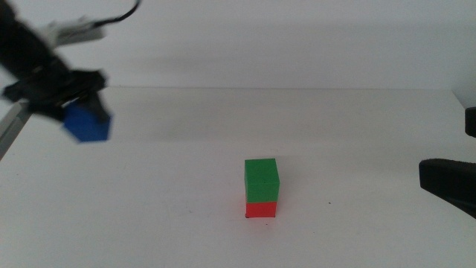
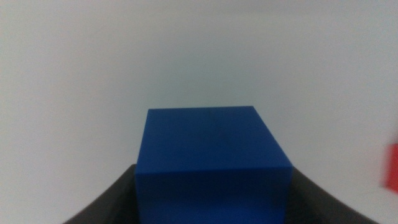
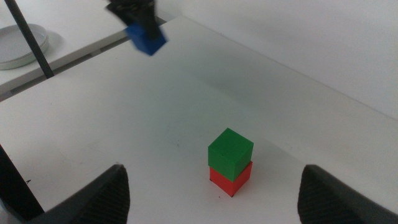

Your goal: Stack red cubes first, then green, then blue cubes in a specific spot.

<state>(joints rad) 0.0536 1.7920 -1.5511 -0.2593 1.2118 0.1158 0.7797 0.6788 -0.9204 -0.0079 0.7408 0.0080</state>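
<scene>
The left gripper (image 1: 78, 112) holds the matte blue cube (image 1: 88, 123) in the air, at the far left. The green cube (image 1: 261, 181) sits squarely on the red cube (image 1: 261, 210). The right gripper (image 3: 214, 193) waits with jaws wide apart.

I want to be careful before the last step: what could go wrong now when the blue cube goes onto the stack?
The left gripper carries the blue cube tilted in the air, so it may land skewed on the green cube. The green cube sits squarely on the red cube, but a push could topple both. The right gripper waits open nearby.
</scene>
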